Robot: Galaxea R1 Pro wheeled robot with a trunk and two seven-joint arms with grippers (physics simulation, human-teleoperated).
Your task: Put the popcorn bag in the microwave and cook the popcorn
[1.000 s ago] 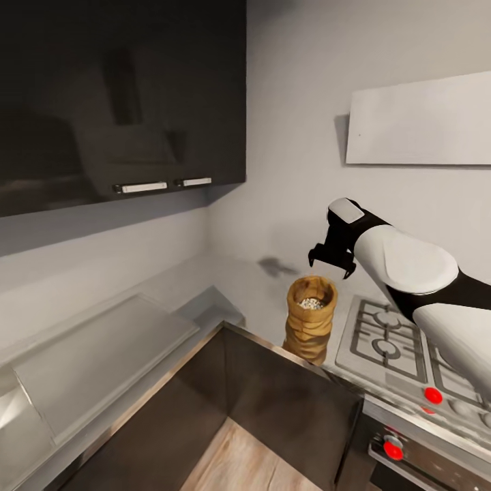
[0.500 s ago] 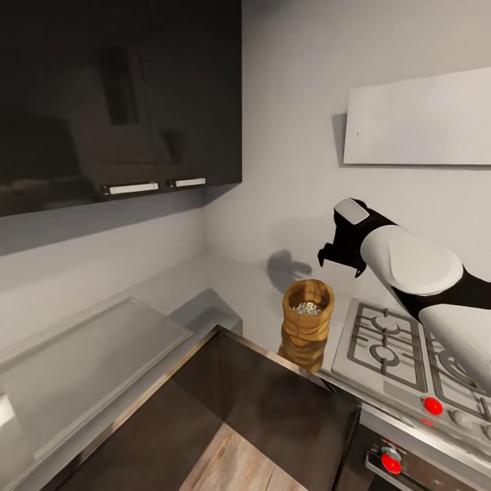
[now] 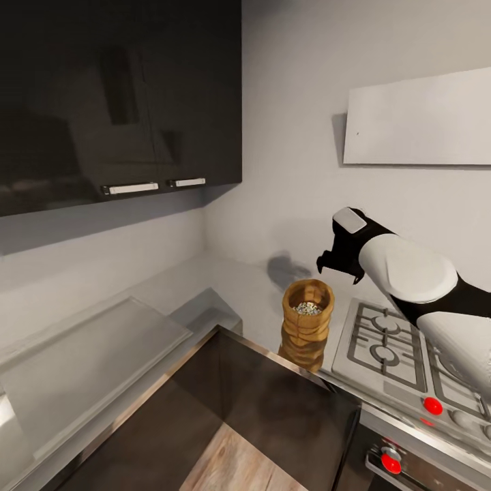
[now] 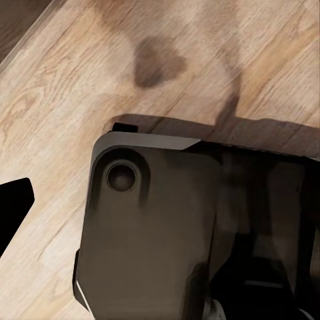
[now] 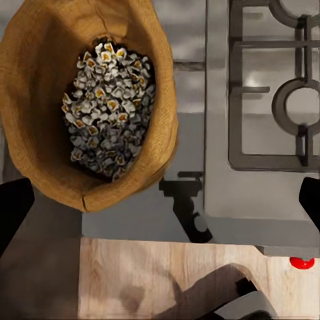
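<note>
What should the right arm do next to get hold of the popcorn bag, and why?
Probably shift the right gripper sideways over the popcorn bag and then lower it. Its fingers look spread and hold nothing, it hovers above and beside the bag's rim nearer the gas hob, and the bag stands upright on the countertop.

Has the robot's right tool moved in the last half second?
Yes. The right tool has sunk slightly toward the popcorn bag, judged against the white hood.

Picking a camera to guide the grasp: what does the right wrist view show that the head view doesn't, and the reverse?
Right wrist view alone: individual popcorn pieces deep inside the bag. Head view alone: the right hand open above and beside the bag, black wall cabinets, white hood. Both: the popcorn bag upright on the countertop beside the gas hob.
</note>
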